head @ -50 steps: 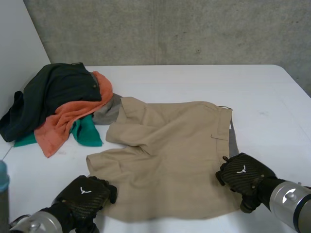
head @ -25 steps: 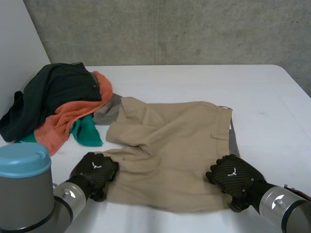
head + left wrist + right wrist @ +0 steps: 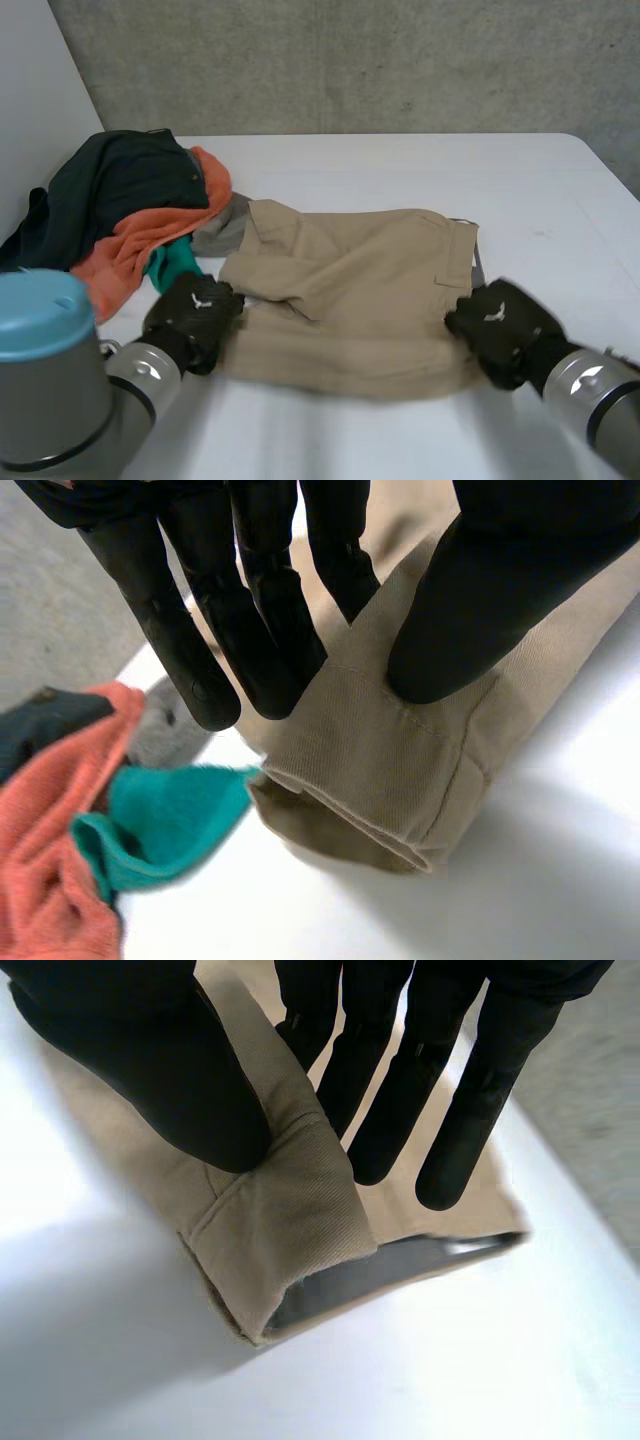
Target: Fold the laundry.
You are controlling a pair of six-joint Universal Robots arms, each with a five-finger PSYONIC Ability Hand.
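I am holding the shorts (image 3: 350, 290), lying mid-table, by both near corners. My left hand (image 3: 195, 315) is clamping the left hem between thumb and fingers, and my right hand (image 3: 500, 325) is pinching the right corner likewise. I am judging this the first fold, near half over far. Next I am needing to land both corners level on the far edge. The cloth beneath is hidden, possibly wrinkling. The pile (image 3: 120, 215) far left is waiting.

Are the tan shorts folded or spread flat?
Partly folded: left hand and right hand pinch the tan shorts doubled at the near edge.
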